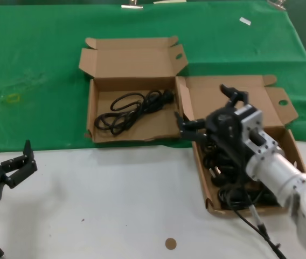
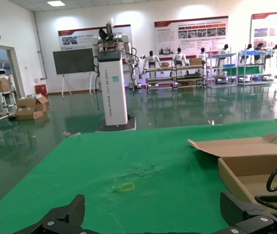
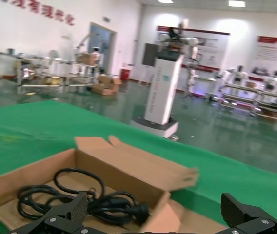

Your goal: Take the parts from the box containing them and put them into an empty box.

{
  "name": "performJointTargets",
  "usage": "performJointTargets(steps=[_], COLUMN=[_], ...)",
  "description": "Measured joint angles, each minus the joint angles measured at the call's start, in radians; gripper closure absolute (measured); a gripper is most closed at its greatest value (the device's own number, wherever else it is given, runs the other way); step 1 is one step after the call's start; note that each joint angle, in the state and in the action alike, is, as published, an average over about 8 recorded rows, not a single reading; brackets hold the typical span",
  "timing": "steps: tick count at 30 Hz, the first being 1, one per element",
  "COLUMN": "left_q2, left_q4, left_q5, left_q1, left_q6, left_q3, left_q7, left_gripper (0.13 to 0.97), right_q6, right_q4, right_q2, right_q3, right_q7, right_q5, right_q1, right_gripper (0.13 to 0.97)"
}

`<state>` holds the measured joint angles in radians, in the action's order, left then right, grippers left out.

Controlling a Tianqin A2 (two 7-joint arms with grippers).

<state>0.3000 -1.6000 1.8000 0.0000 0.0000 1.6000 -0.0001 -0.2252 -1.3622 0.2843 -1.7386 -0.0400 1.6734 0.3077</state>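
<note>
Right gripper (image 1: 209, 110) spread wide and holding nothing, poised over the wider box (image 1: 296, 145), with the remaining cords (image 1: 234, 186) heaped below and behind the fingers, one cord (image 1: 134, 108) already lying in the narrower box (image 1: 92, 108) off to the left of it. Probably light, limp and springy, apt to uncoil and trail or snag on neighbours, so best pinched across the thick middle of a bundle where several loops bunch together, not by a plug or a single strand. Left gripper (image 1: 18, 164) parked far off over the white table (image 1: 115, 205), also spread and empty.
</note>
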Motion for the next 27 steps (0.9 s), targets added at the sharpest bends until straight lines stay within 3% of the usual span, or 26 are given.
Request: performJointTargets(steps=[15,27], left_q2=[0.000,0.000], left_q4=[0.000,0.000], left_q5=[0.000,0.000], left_q1=[0.000,0.000], left_q6=[0.000,0.000], left_q3=[0.000,0.000], left_q7=[0.000,0.000], left_gripper=[0.132,0.132], right_q6=[0.174,0.195], right_q4=[-0.185,-0.205], right_q2=[0.012,0.014], right_q3=[0.108,0.120], right_q7=[0.031,0.035], right_q5=[0.098,0.109], right_q1=[-0.239,-0.266], right_gripper=[0.129,0.129])
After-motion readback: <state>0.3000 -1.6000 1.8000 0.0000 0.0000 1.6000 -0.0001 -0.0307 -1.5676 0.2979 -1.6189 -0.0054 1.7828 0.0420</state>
